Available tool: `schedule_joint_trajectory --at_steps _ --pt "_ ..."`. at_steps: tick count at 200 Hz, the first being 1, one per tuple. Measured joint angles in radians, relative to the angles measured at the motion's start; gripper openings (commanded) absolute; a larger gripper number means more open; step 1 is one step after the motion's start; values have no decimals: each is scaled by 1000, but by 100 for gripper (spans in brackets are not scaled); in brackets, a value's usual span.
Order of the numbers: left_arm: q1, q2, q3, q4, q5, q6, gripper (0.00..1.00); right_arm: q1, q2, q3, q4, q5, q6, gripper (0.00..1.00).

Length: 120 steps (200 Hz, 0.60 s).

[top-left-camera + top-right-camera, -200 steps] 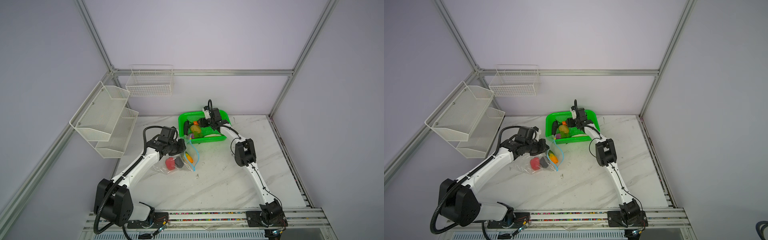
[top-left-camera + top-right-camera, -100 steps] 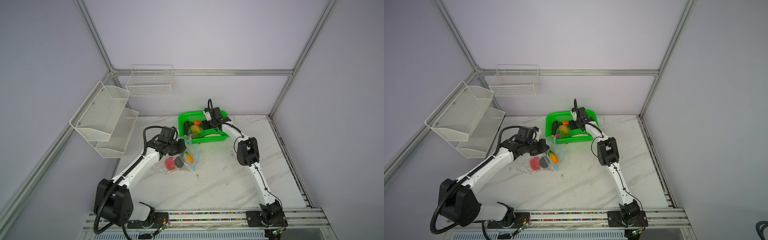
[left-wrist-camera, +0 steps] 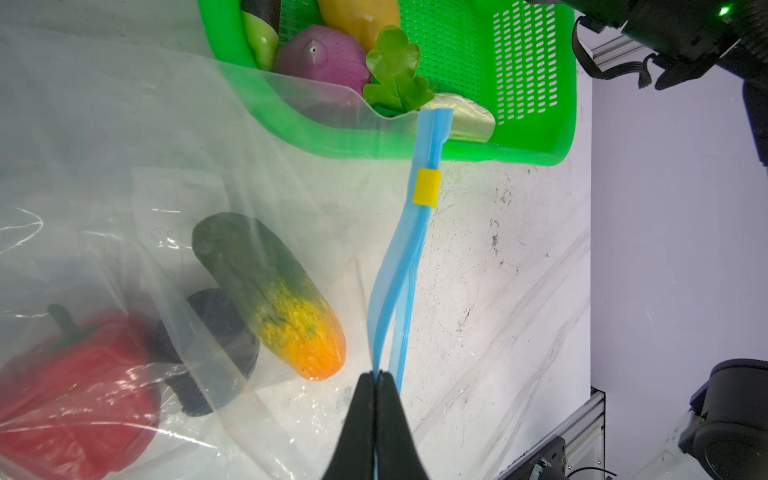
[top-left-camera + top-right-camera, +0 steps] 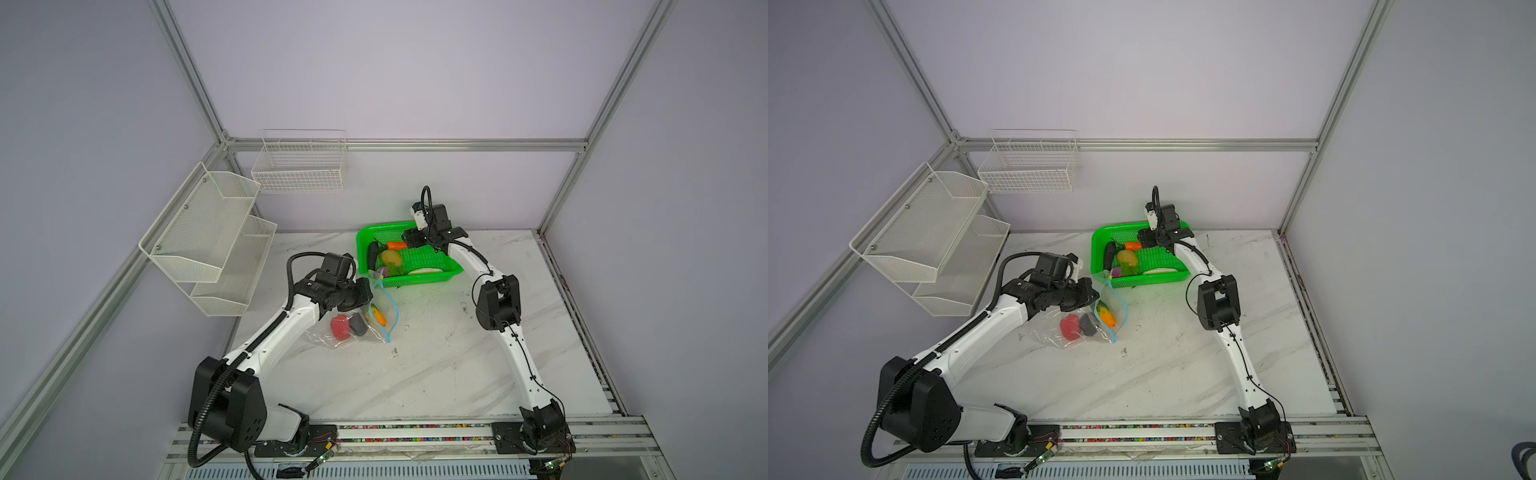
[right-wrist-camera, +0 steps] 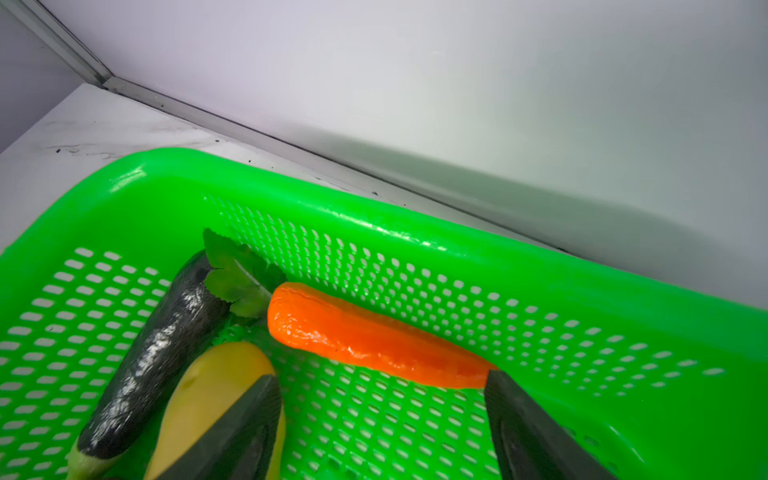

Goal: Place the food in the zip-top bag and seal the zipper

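Observation:
The clear zip-top bag [image 4: 332,336] lies on the table in front of the green basket, mouth open. Inside it lie a red pepper [image 3: 75,395], a dark piece [image 3: 220,332] and a green-to-orange cucumber [image 3: 270,291]. My left gripper [image 3: 376,376] is shut on the blue zipper [image 3: 399,266], below the yellow slider [image 3: 427,187]. My right gripper [image 5: 380,399] stands open above the basket, nothing between its fingers, with the orange carrot [image 5: 374,336] just ahead. The eggplant [image 5: 158,345], yellow potato [image 5: 212,395], purple onion [image 3: 320,58], white radish [image 3: 469,120] and green leaf [image 3: 395,66] also lie in the basket.
The green perforated basket [image 4: 415,282] stands at the back of the marble table, close to the rear wall. White mesh shelves [image 4: 208,237] hang on the left wall and a wire basket [image 4: 299,166] on the back wall.
My right gripper has shifted slightly over the back of the basket and its jaws stand wider. The left arm and the bag have not moved.

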State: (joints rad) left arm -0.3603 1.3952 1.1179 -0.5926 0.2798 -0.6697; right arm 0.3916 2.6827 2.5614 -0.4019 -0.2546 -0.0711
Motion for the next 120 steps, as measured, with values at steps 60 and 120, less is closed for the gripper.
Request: schedule_joint_trajectory --at_steps 60,120 --pt "0 12 0 0 5 0 0 -20 79 2 56 -43 47 83" --pt "0 12 0 0 6 1 0 -20 107 12 77 -47 84 85"
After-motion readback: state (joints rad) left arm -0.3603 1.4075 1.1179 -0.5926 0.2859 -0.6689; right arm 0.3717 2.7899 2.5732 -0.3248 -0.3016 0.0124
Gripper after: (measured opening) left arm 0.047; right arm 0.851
